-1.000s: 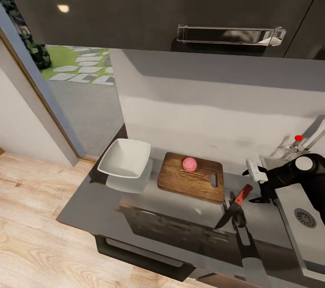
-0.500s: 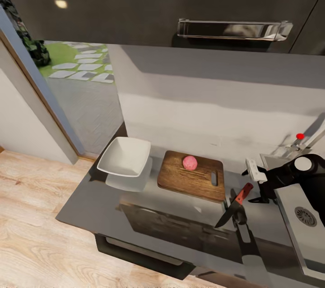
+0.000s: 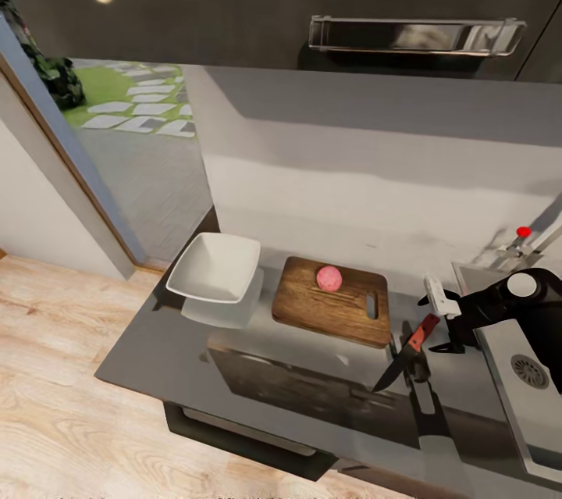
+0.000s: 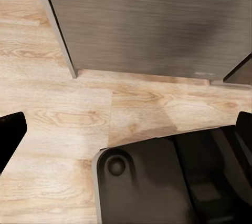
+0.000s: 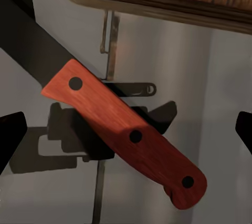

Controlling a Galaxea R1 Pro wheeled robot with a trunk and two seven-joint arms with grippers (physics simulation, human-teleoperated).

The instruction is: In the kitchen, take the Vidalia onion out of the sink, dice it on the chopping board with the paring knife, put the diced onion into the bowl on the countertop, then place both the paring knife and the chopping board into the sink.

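The pinkish Vidalia onion point(image 3: 329, 278) rests on the dark wooden chopping board point(image 3: 312, 308), which lies on the grey countertop point(image 3: 172, 351). Left of the board stands the white bowl point(image 3: 216, 269), with nothing in it. The paring knife point(image 3: 406, 354) lies on the countertop right of the board, red handle toward the wall. My right gripper point(image 3: 439, 321) is open just right of that handle. In the right wrist view the knife's handle point(image 5: 126, 132) lies ahead between the spread fingertips point(image 5: 10, 140) of the right gripper point(image 5: 126, 135), untouched. The sink point(image 3: 499, 343) is at the right edge. My left gripper point(image 4: 126, 137) hangs open over the floor.
A chrome tap with a red knob point(image 3: 523, 232) stands behind the sink. Dark upper cabinets with a chrome handle point(image 3: 414, 34) hang above the white backsplash. The countertop ends left of the bowl, beside a glass door point(image 3: 133, 147). The wood floor point(image 4: 68, 113) and my dark base point(image 4: 147, 182) lie below.
The whole head view has shifted slightly as the camera moved. My right gripper stays open beside the knife handle, and the onion, board, bowl and knife have not moved.
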